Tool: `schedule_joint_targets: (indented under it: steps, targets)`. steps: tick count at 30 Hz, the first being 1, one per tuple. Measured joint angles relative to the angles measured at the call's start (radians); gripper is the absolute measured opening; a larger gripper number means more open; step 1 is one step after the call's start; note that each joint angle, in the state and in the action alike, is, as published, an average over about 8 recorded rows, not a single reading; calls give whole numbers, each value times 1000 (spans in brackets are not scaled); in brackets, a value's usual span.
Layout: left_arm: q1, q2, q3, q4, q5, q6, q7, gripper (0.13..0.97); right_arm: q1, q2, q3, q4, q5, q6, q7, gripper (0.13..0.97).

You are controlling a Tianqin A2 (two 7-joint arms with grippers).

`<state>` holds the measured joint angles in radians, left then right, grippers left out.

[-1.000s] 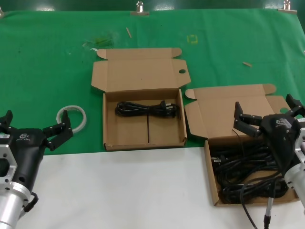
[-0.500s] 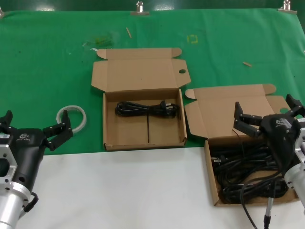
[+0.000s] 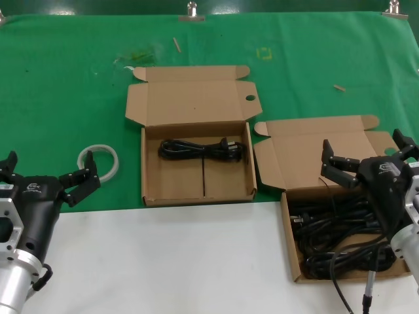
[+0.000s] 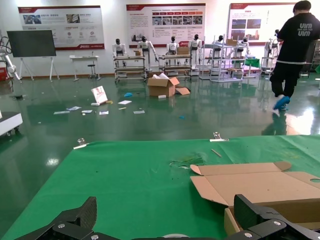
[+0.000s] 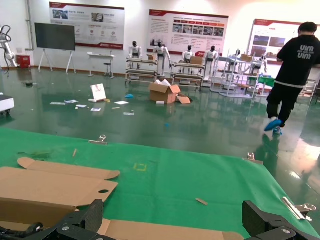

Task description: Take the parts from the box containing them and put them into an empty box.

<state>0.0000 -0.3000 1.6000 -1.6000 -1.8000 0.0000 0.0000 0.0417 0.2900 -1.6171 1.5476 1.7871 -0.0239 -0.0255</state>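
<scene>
**Both tools static; right tool poised over the source box, no part gripped.**

Across the last second nothing has shifted: the right tool hangs, fingers spread and empty, above the shallow brown cardboard box near the worktop's front right corner, which holds the heap of coiled black power cables. One black cable bundle already lies in the second brown cardboard box at mid-worktop. The left tool, fingers spread, waits at the front left corner beside a white ring. The standstill suggests the next pick has not begun.
</scene>
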Motion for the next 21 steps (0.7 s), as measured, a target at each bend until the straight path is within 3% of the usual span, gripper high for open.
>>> schedule_joint_targets:
  steps: [21]
  targets:
    - [0,0,0,0,0,0,0,966,0,0,0,0,0,0,0,966]
